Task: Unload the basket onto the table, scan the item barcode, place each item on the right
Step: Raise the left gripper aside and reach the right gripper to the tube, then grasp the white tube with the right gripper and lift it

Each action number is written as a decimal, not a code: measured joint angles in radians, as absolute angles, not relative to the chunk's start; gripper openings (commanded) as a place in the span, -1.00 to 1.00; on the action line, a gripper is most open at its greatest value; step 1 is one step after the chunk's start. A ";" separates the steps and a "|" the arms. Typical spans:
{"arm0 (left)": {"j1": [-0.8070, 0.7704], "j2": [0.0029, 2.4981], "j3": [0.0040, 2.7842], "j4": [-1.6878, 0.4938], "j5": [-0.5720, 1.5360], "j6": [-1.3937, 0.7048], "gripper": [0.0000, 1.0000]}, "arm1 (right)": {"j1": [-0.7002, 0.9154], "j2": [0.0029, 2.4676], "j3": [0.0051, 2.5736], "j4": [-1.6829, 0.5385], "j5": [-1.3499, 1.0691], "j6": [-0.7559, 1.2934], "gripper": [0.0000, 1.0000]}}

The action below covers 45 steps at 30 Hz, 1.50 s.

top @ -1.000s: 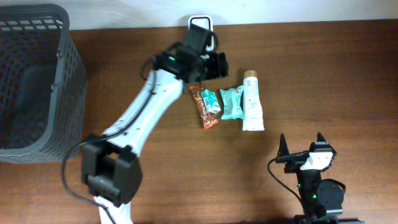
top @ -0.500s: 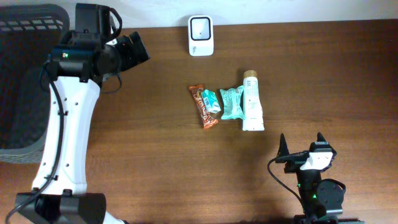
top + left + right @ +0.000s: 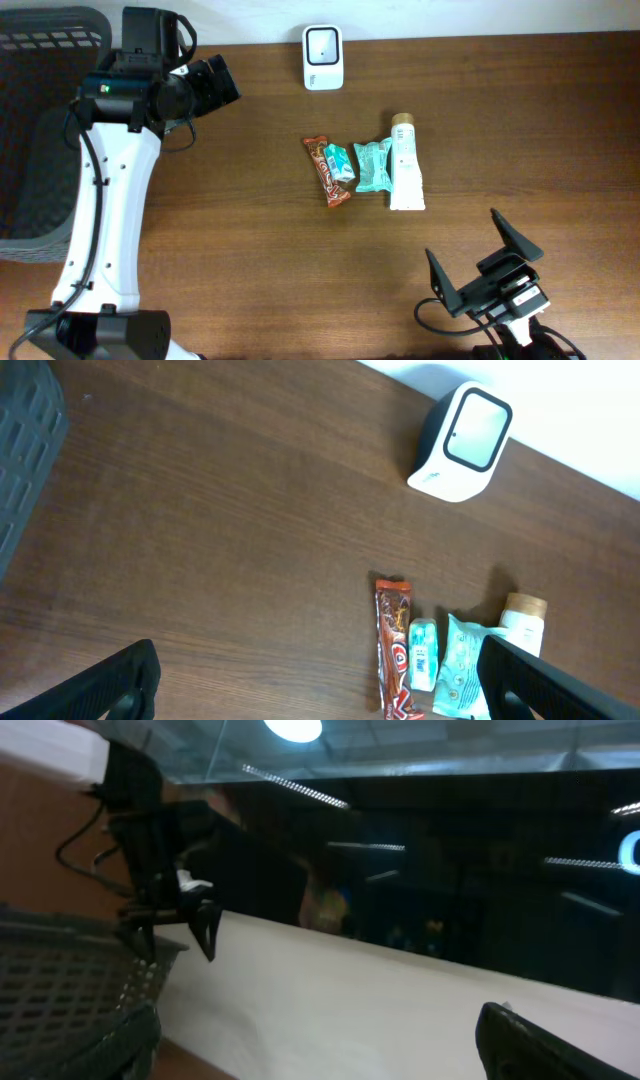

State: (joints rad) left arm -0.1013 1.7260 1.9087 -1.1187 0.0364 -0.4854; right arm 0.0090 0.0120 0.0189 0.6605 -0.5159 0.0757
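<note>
Your left gripper (image 3: 218, 82): jaws released, empty, far left by basket (image 3: 50, 40). Right gripper (image 3: 478, 260): released, empty, near right. Scanner (image 3: 324, 56) far centre.

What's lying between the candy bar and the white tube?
A small teal carton and a teal pouch, side by side, shown in the overhead view.

Lab mock-up of a shop checkout: barcode scanner (image 3: 323, 57) at 12 o'clock, mesh basket (image 3: 50, 35) at 9 o'clock, on wooden table (image 3: 520, 120)

left arm (image 3: 105, 200): white links, black joints, black cable | right arm (image 3: 490, 287): apparently black
</note>
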 measured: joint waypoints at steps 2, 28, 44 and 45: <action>-0.101 1.726 1.909 -1.119 0.036 -0.485 0.98 | 0.009 0.021 0.056 0.618 -0.467 0.075 0.97; -0.101 1.726 1.909 -1.119 0.033 -0.485 0.98 | 0.020 1.906 1.518 -0.852 -0.604 -0.124 0.15; -0.101 1.726 1.909 -1.119 0.033 -0.485 0.98 | 0.131 2.075 1.518 -0.843 -0.383 0.078 -0.92; -0.101 1.726 1.909 -1.119 0.033 -0.485 0.98 | 0.150 2.083 1.518 -0.836 -0.370 0.083 -0.92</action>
State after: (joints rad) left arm -0.1013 1.7260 1.9087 -1.1191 0.0326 -0.4854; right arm 0.1501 2.0834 1.5185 -0.8356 -0.3702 0.0830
